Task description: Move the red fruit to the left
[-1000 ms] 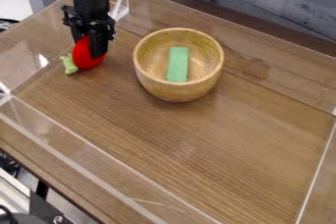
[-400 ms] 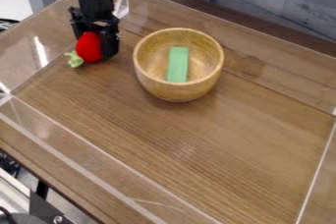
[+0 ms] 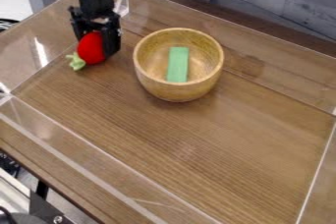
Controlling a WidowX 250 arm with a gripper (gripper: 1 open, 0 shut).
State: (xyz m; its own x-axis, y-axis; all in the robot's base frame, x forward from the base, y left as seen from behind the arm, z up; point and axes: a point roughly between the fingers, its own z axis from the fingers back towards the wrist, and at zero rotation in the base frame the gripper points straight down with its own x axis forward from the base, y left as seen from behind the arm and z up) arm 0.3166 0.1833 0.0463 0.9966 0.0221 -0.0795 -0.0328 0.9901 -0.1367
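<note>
The red fruit point(image 3: 89, 49) lies on the wooden table at the far left, its green leafy end point(image 3: 77, 62) pointing toward the lower left. My black gripper point(image 3: 93, 43) hangs directly over it, open, with a finger on either side of the fruit. The jaws stand apart from the red body, and the fruit appears to rest on the table. The fruit's upper part is partly hidden by the gripper.
A wooden bowl point(image 3: 148, 81) sits just right of the gripper with a flat green block point(image 3: 178, 64) inside it. Clear plastic walls point(image 3: 39, 31) ring the tabletop, with the left wall close behind the fruit.
The jaws have spread apart and let go of the fruit. The fruit now sits slightly higher in the picture, nearer the back and a little to the right, with the gripper still over it.
</note>
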